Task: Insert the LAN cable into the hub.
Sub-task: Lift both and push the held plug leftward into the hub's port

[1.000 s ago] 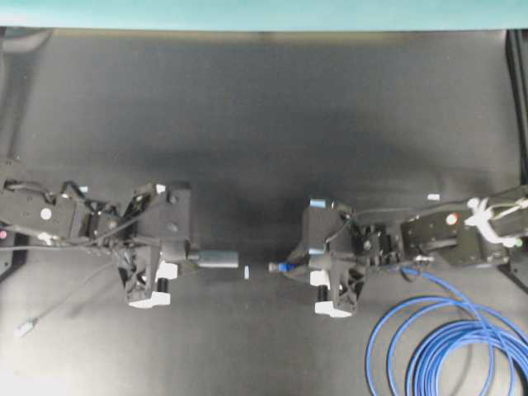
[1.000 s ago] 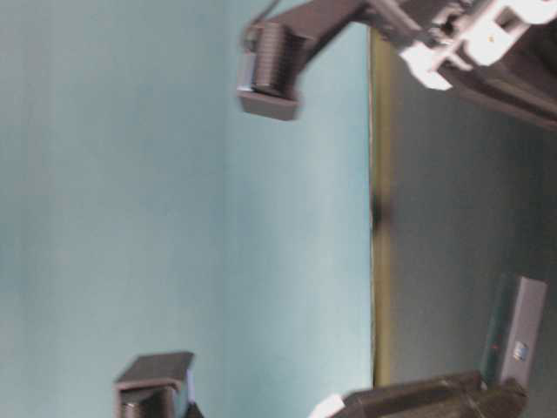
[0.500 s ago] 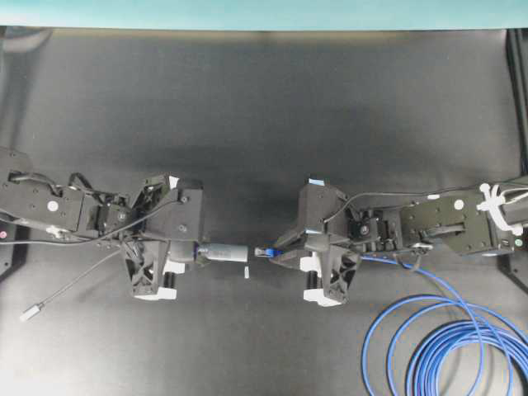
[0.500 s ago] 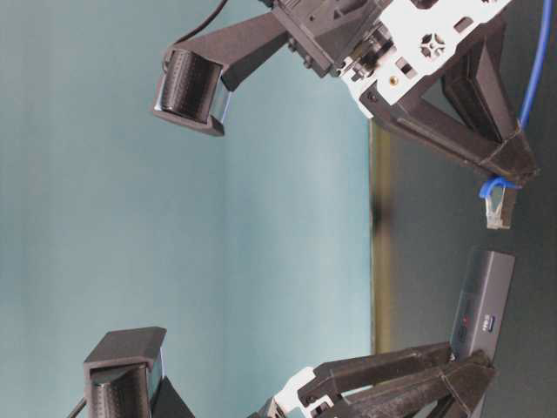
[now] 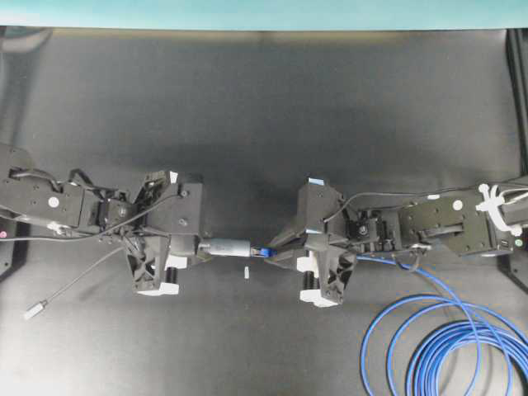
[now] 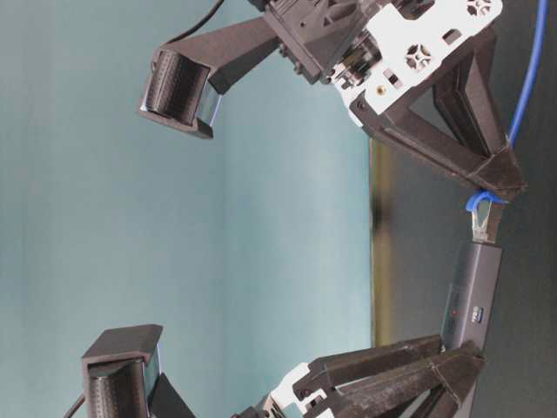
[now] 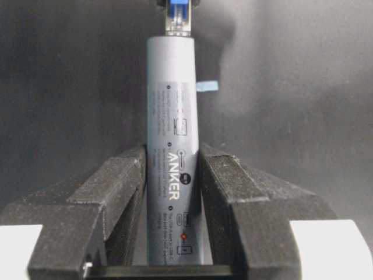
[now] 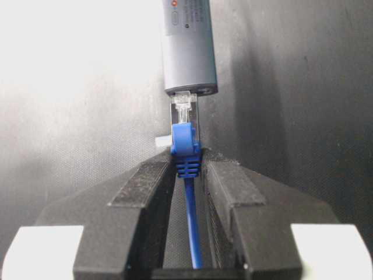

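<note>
Down the right wrist view, the LAN cable point(image 8: 190, 233) is seen running up the channel between the two black fingers point(image 8: 145, 192) of the right gripper point(image 5: 276, 250), and its blue boot point(image 8: 185, 153) is pinched right at the fingertips. The clear plug point(image 8: 183, 109) stands out just past the tips, and its front end is met by the open end of the hub point(image 8: 187, 44); how deep it sits cannot be told.

From the other side, the hub point(image 7: 173, 146) is clamped around its lower half by the left gripper point(image 5: 198, 247), one finger pressed to each long side. The bar points straight away from the wrist, printed face up, with the blue boot point(image 7: 178, 10) at its far tip.

From above, both are held clear over the black table point(image 5: 264, 124), roughly midway between its left and right edges. Hub point(image 5: 229, 247) and boot point(image 5: 264, 251) are lined up end to end. The cable's loops point(image 5: 450, 351) are piled at the table's near right corner. The hub's small silver plug point(image 5: 33, 312) is found near the left edge.
</note>
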Action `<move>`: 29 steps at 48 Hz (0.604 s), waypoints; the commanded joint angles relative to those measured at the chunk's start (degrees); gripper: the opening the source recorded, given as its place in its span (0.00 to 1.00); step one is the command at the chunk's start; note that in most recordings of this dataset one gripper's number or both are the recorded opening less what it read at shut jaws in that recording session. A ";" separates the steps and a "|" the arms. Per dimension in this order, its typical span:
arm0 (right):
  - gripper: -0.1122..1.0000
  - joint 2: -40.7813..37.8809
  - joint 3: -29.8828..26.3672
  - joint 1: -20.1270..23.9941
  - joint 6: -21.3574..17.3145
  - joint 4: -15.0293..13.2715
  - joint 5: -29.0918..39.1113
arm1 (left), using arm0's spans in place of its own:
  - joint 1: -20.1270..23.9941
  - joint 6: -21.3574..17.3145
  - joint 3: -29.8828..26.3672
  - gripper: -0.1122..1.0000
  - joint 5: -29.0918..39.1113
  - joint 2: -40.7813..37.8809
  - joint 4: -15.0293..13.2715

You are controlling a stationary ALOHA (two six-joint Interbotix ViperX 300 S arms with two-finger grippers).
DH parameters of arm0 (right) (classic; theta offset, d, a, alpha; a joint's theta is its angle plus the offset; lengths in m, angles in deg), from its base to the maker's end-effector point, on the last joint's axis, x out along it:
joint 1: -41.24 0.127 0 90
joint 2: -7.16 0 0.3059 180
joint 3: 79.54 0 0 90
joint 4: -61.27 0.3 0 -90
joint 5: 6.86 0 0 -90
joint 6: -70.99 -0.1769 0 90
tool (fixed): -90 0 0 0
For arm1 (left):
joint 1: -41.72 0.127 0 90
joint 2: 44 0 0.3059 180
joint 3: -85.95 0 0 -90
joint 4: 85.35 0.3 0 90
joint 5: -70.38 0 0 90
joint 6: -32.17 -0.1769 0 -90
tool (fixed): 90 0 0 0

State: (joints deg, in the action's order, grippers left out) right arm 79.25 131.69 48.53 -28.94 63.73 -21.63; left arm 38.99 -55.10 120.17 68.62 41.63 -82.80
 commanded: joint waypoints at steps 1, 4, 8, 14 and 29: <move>0.22 0.26 -0.88 -0.18 0.00 0.09 -0.70 | -0.18 -0.09 -1.32 0.36 -0.79 0.70 0.18; 0.22 0.18 -0.97 -0.26 0.00 0.18 -0.97 | -0.18 -0.09 -1.23 0.36 -1.14 0.79 0.18; 0.22 0.00 -1.05 -0.44 0.00 0.09 -1.58 | -0.26 -0.09 -1.32 0.36 -1.23 0.70 0.18; 0.22 -0.26 -1.14 -0.62 0.00 0.09 -2.29 | -0.44 -0.18 -1.23 0.36 -1.23 0.62 0.18; 0.22 -0.35 -1.41 -1.05 0.09 0.09 -2.29 | -0.70 -0.18 -1.23 0.36 -1.14 0.62 0.18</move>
State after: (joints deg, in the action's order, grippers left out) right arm 78.64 131.42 47.92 -28.94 63.73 -23.21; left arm 38.55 -55.19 120.17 68.01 41.63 -82.80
